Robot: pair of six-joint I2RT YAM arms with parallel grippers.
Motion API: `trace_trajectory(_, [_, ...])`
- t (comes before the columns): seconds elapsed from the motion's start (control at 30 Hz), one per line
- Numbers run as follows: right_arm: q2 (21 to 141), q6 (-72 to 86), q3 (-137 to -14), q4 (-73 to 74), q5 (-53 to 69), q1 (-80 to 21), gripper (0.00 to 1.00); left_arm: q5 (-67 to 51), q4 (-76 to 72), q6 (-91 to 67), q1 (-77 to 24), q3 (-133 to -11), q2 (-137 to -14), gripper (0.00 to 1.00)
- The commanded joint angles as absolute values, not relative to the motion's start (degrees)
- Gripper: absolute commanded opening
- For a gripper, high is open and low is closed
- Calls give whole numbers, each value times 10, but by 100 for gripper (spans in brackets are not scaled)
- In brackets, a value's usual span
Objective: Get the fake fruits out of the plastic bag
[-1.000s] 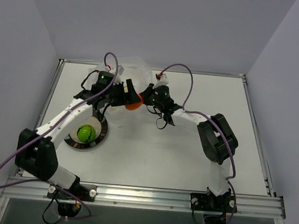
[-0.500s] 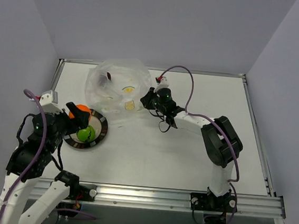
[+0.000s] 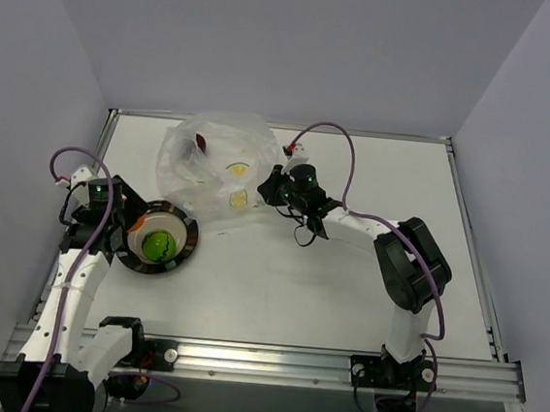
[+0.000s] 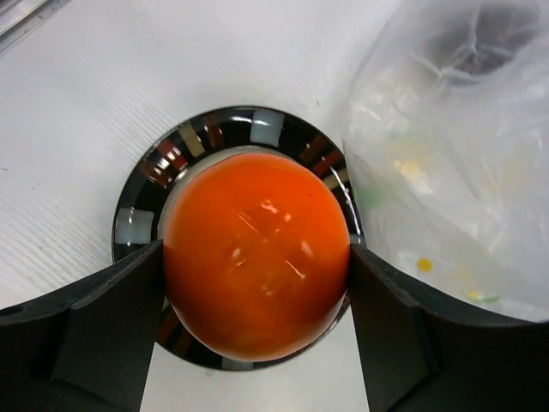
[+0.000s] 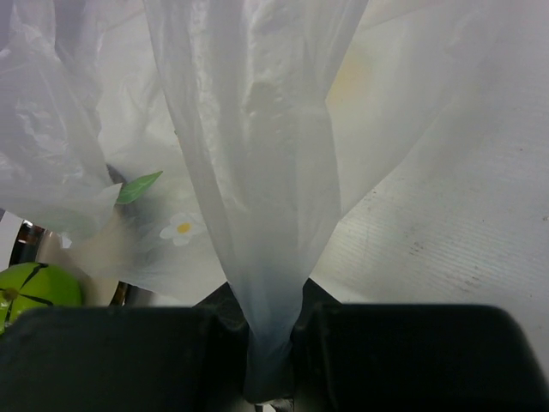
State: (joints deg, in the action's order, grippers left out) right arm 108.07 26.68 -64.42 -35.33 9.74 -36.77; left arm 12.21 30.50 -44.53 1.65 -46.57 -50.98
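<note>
My left gripper (image 3: 134, 225) is shut on the orange fake fruit (image 3: 142, 222), holding it well above the left rim of the round dark-rimmed plate (image 3: 189, 253). In the left wrist view the orange fruit (image 4: 257, 253) fills the gap between the fingers over the plate (image 4: 257, 129). A bright green fruit (image 3: 159, 245) lies on the plate and shows in the right wrist view (image 5: 34, 292). The plastic bag (image 3: 215, 166) lies behind the plate with a dark brown fruit (image 3: 201, 142) inside. My right gripper (image 3: 275, 188) is shut on the bag's right edge, a pinched fold (image 5: 257, 172).
The bag (image 4: 455, 154) lies right beside the plate's far side. A raised metal rail (image 3: 241, 354) runs along the table's near edge, and side rails (image 3: 471, 244) border it. Grey walls enclose the table on three sides.
My left arm has swung away from the bag's mouth, carrying the orange fruit left, and has come down over the plate's left rim. The bag has settled back; the right gripper still holds it.
</note>
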Motion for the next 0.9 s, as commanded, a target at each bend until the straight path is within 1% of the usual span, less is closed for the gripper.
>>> trace_trajectory(0.0, [1060,255,-638,-365,110,-372,0,101,225,-489,61,-454,-530,28])
trace_trajectory(0.17, [1068,257,-644,-366,114,-373,0,100,187,-507,77,-414,-566,31])
trace_trajectory(0.27, [1067,256,-645,-366,114,-372,0,106,175,-519,78,-389,-570,37])
trace_trajectory(0.3, [1067,256,-644,-366,114,-373,0,112,174,-519,78,-384,-570,42])
trace_trajectory(0.4, [1070,257,-643,-366,113,-373,0,126,165,-514,78,-370,-573,52])
trace_trajectory(0.5, [1075,258,-645,-366,115,-373,0,132,155,-509,78,-361,-582,59])
trace_trajectory(0.53, [1075,258,-644,-367,115,-373,0,134,154,-508,78,-359,-584,64])
trace_trajectory(0.6, [1074,258,-642,-368,115,-374,0,137,144,-504,78,-350,-587,70])
trace_trajectory(0.63, [1073,258,-642,-369,114,-374,0,138,140,-504,78,-347,-587,78])
trace_trajectory(0.77, [1070,258,-641,-370,113,-374,0,142,129,-502,77,-345,-586,88])
trace_trajectory(0.87, [1070,259,-642,-370,113,-374,0,142,129,-497,78,-352,-586,92])
